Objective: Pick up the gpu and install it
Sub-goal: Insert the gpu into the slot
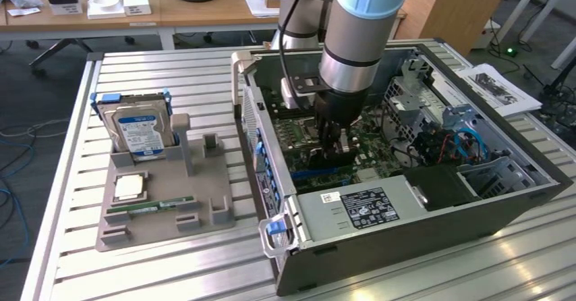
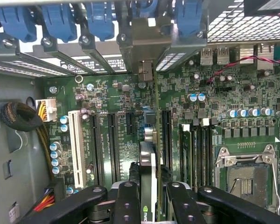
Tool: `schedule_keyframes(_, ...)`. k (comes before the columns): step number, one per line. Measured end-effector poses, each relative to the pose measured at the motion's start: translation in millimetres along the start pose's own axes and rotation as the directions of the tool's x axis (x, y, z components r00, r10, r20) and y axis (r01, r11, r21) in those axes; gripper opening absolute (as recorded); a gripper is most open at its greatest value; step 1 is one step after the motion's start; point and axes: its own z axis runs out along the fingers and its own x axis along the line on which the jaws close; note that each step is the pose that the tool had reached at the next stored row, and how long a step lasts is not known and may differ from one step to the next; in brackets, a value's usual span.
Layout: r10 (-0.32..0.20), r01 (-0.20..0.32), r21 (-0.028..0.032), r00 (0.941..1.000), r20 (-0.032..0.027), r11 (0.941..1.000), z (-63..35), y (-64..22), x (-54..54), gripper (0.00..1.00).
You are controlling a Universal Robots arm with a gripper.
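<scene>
Over the motherboard point(image 2: 252, 107), the fingers point(image 2: 127, 203) of the gripper point(image 2: 149, 196) pinch the gpu point(image 2: 148, 154) edge-on across its flat faces, a sensible hold for a card that is probably light, stiff and fragile.

Slatted metal table point(image 1: 180, 71), computer case point(image 1: 405, 240), grey holder point(image 1: 162, 228)

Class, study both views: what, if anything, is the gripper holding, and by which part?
The gpu, edge-on above the motherboard. The jaws of the gripper pinch its two flat faces at the upper edge.
</scene>
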Motion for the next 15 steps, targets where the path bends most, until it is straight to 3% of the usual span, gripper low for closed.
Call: schedule_keyframes(15,0.008,-0.008,0.0003,1.0000,-0.0002,1.0000,1.8,1.1,0.1,0.27)
